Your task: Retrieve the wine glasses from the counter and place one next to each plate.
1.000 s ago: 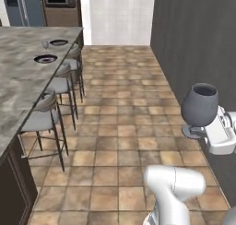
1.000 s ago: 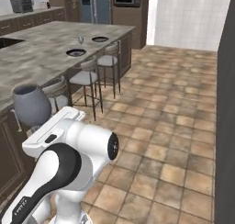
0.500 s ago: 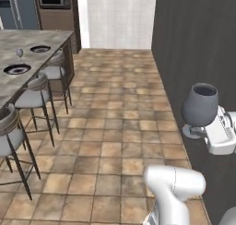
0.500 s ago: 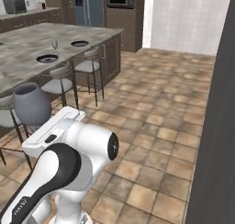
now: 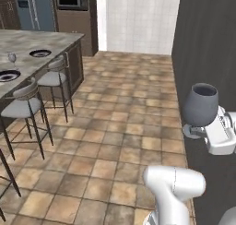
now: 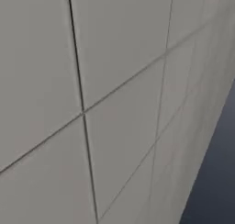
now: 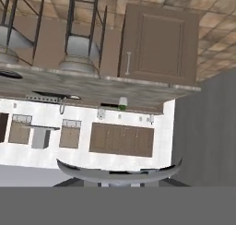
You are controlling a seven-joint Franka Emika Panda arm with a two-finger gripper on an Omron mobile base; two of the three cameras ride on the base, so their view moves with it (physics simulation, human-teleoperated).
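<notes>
The goblet (image 5: 200, 104) is being gripped at its stem by the gripper (image 5: 206, 131); it could be tipped or knocked against the dark wall (image 5: 207, 39) nearby.

Goblet (image 5: 201, 104) stem and foot partly masked by the white hand; fingers not visible there, so grip itself unclear. In hand view, just the goblet's foot above the grey band, bowl cut off below. Second glass (image 5: 12, 58) on the island (image 5: 32, 42) too small for detail. Near plate (image 5: 5, 75) clipped by the left edge; far plate (image 5: 40, 53) tiny. Stools (image 5: 27, 106) cut at the frame's lower left. Right base view blurred up close on pale tiles (image 6: 114, 103), dark strip at lower right unidentifiable.
</notes>
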